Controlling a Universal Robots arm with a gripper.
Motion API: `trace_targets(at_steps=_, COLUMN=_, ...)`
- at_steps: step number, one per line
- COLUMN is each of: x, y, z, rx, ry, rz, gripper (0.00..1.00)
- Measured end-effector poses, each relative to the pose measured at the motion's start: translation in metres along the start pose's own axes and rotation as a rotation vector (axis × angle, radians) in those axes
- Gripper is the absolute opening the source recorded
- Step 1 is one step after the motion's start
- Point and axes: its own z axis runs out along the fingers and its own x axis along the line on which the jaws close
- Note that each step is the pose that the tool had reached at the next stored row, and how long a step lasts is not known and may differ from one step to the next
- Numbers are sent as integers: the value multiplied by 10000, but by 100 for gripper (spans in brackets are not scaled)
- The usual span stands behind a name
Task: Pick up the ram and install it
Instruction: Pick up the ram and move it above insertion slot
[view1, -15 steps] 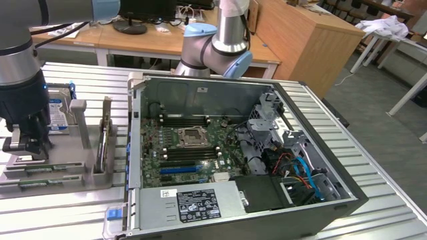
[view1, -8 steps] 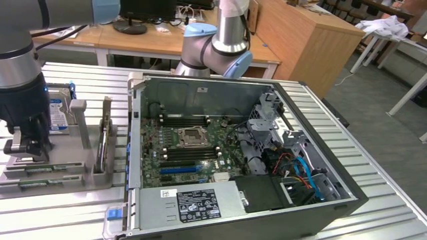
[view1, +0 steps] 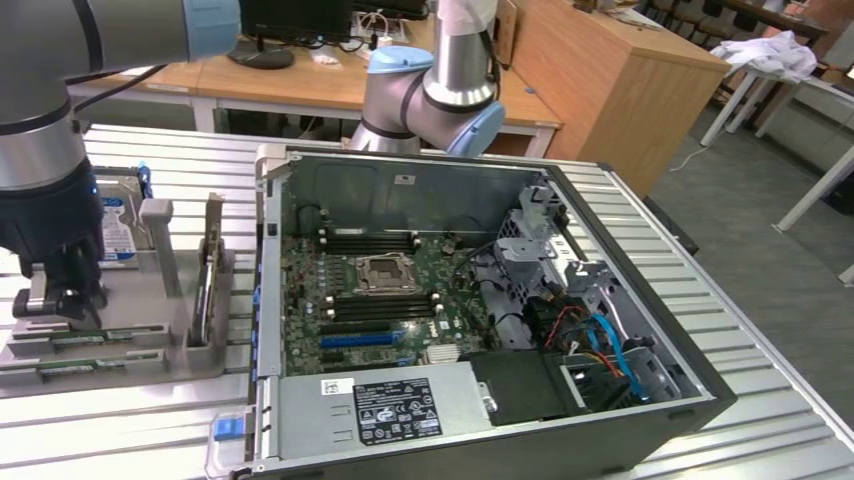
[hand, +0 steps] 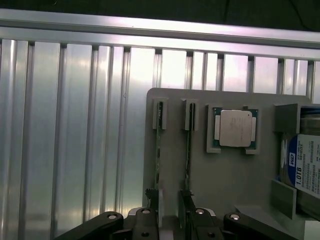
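Observation:
Two ram sticks stand on edge in slots of a grey holder plate (hand: 235, 185). One ram stick (hand: 158, 150) is the thin green one nearer the plate's edge, the other (hand: 189, 150) runs beside it. My gripper (hand: 168, 202) is open, low over one end of the sticks. One dark fingertip (hand: 150, 197) is outside the first stick and the other fingertip (hand: 186, 197) sits over the second. In the exterior view the gripper (view1: 56, 305) hangs over the ram sticks (view1: 87, 345) at the exterior view's left. The open computer case (view1: 467, 300) shows a motherboard with black memory slots (view1: 374, 240).
A square silver processor (hand: 235, 128) rests in a pocket on the plate, and a blue-labelled hard drive (hand: 306, 167) stands upright beside it. Upright grey posts (view1: 158, 245) rise from the holder. The ribbed aluminium table (hand: 75, 140) stretches around. Desks and a second arm's base (view1: 434, 95) stand behind the case.

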Motion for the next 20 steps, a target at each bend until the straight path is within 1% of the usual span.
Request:
trace_targets(at_steps=2, x=2, y=0, z=17, rx=0, ry=0, rz=0, gripper=31)
trace_targets(at_steps=8, x=6, y=-1, z=19, rx=1, ry=0, rz=-1, gripper=31)
trace_targets(at_steps=16, x=83, y=3, z=17, rx=0, ry=0, rz=0, gripper=31)
trace_targets(at_steps=20, x=89, y=4, z=16, rx=0, ry=1, rz=1, gripper=31)
